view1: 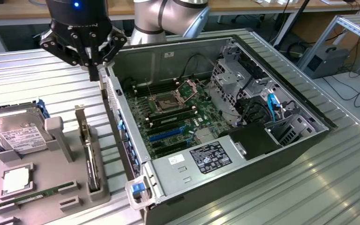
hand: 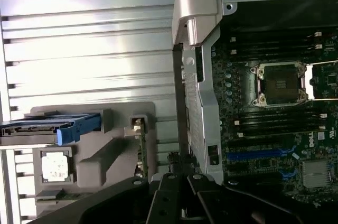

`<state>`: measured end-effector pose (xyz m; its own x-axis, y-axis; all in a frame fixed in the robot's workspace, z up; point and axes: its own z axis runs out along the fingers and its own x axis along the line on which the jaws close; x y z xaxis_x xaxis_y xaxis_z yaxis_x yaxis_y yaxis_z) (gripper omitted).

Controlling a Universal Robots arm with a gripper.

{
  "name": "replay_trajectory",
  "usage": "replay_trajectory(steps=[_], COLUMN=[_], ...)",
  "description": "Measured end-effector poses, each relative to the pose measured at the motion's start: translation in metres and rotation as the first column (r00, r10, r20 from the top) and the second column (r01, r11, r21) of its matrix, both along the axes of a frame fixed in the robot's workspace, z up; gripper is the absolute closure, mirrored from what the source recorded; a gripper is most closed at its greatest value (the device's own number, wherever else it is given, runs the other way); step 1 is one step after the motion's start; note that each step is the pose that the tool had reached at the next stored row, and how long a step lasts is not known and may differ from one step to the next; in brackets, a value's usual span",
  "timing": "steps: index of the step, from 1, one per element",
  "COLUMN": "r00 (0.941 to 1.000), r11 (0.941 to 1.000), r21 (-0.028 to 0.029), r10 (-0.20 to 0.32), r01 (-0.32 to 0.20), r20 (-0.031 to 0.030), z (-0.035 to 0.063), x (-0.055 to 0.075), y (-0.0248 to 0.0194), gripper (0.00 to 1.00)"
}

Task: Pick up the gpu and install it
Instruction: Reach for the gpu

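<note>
Grey plastic holder [view1: 73,197] at 8 o'clock in the exterior view carries the gpu [view1: 90,161]. The card stands on its long edge in a slot there and nothing touches it, so neither the pick nor the install has begun, judging by how things lie. Its long axis runs roughly 12 to 6 o'clock in that view, leaning slightly toward 11 to 5. The silver bracket [view1: 80,117] sticks up at the 12 o'clock end and the thin top edge faces up. The gripper [view1: 94,75] sits at 11 o'clock in the exterior view, above the slatted metal table [view1: 36,79] and just beside the near wall of the open computer case [view1: 261,164]. Its fingers are pressed together on nothing, and the gpu lies at about 6 o'clock from it, well apart. The motherboard [view1: 174,117] is exposed inside the case with an open CPU socket [view1: 167,99]. A blue expansion slot [view1: 166,134] at 6 o'clock of that socket looks unoccupied, so no card is seated. Other parts share the holder: a hard drive [view1: 17,133] at 9 o'clock of the gpu, a CPU chip [view1: 16,180] and a green RAM stick [view1: 39,193] toward 7 o'clock of it. What's left is the whole job.
</note>
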<state>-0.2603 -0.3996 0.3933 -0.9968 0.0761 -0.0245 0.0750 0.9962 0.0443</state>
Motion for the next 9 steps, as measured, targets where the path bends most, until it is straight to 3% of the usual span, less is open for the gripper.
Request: replay_trajectory(steps=[5,9], r00=[1.0,1.0], r11=[1.0,1.0], r21=[0.0,0.0], r10=[0.0,0.0], r01=[0.0,0.0], r20=[0.0,0.0], z=[0.0,0.0], x=[-0.026,-0.032], y=[0.0,0.0], gripper=[0.89,0.89])
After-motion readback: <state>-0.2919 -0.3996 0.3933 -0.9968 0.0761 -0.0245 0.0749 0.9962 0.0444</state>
